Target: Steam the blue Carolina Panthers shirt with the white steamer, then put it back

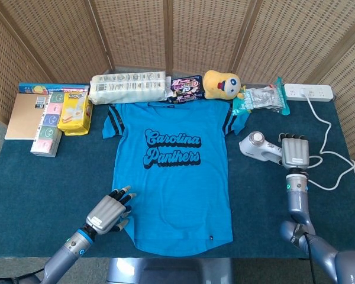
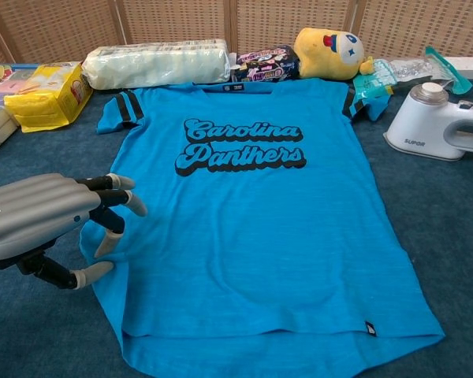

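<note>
- My left hand (image 2: 51, 224) sits at the shirt's (image 1: 170, 177) near-left hem, thumb and finger pinching the cloth's edge; I judge it's there to pin the cloth flat.
- Shirt lies flat on the table (image 1: 59, 183), print up, ready for a pass.
- Steamer (image 1: 259, 146) rests right of the shirt, cord running off to the power strip (image 1: 308, 91).
- My right hand (image 1: 295, 153) is at its handle; can't tell if the fingers have clenched it.

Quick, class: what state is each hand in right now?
Left hand: thumb and finger pinching the shirt's edge.
Right hand: over the steamer's handle; grip cannot be told.
</note>
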`<action>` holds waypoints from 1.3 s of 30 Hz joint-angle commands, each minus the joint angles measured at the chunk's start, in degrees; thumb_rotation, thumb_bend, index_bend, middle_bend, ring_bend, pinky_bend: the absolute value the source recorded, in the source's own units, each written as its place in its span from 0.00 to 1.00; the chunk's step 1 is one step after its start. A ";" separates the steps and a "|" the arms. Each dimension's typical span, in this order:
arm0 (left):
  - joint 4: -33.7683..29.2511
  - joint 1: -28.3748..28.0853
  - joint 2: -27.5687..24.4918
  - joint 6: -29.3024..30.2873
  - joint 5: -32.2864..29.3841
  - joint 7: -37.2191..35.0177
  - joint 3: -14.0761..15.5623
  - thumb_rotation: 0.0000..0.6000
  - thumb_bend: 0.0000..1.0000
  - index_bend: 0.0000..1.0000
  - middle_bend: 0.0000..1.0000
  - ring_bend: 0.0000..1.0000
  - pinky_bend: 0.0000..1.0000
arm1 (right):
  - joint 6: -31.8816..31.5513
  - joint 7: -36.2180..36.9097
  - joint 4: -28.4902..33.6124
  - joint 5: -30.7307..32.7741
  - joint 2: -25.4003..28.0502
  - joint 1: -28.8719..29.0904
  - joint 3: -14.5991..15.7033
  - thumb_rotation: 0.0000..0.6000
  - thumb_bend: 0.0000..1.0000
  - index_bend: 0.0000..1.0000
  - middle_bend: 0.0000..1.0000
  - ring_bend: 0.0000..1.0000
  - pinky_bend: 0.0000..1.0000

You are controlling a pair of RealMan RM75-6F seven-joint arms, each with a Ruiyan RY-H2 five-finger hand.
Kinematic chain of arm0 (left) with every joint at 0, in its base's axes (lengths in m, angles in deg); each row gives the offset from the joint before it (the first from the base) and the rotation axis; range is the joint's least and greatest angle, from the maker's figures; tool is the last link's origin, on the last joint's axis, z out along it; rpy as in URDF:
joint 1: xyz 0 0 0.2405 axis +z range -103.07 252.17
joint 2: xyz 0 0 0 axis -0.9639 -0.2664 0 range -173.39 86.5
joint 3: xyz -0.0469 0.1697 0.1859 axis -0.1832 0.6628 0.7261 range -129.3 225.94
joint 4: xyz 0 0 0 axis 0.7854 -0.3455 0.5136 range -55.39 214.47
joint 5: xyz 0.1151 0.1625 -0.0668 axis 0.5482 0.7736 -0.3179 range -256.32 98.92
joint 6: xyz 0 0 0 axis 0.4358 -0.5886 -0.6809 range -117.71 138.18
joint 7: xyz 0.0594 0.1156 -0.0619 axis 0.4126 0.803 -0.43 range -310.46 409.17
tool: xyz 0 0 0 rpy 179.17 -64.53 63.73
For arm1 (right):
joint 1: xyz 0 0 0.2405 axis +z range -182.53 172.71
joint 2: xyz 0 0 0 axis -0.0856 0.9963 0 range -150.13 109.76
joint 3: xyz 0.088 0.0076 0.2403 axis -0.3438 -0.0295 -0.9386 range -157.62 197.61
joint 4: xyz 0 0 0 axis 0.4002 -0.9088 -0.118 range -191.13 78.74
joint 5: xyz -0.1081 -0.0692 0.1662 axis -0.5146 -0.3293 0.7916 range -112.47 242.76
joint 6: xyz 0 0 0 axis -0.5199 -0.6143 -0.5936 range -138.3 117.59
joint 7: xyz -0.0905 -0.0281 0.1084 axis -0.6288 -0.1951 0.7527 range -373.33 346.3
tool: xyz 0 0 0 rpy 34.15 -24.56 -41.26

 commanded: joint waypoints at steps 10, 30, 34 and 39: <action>0.10 -0.18 0.21 -0.21 -0.59 -0.06 0.03 0.86 0.44 0.63 0.21 0.07 0.20 | 0.98 3.05 -9.24 -0.52 -4.71 2.17 -0.63 1.00 0.30 0.45 0.48 0.47 0.41; -0.59 -0.14 0.02 0.27 -1.33 0.61 0.04 0.84 0.44 0.63 0.21 0.07 0.20 | 0.64 8.12 -17.81 -1.93 -9.19 4.46 -1.68 1.00 0.35 0.49 0.52 0.52 0.46; -0.85 -0.14 -0.15 0.22 -1.68 0.97 0.08 0.85 0.44 0.63 0.21 0.07 0.20 | 1.52 8.63 -20.19 -2.16 -10.42 5.09 -1.66 1.00 0.36 0.51 0.54 0.53 0.48; -1.12 -0.08 -0.32 0.37 -1.95 1.15 0.09 0.85 0.44 0.63 0.21 0.07 0.20 | 2.61 9.30 -23.29 -2.33 -11.87 5.73 -1.76 1.00 0.37 0.57 0.58 0.58 0.55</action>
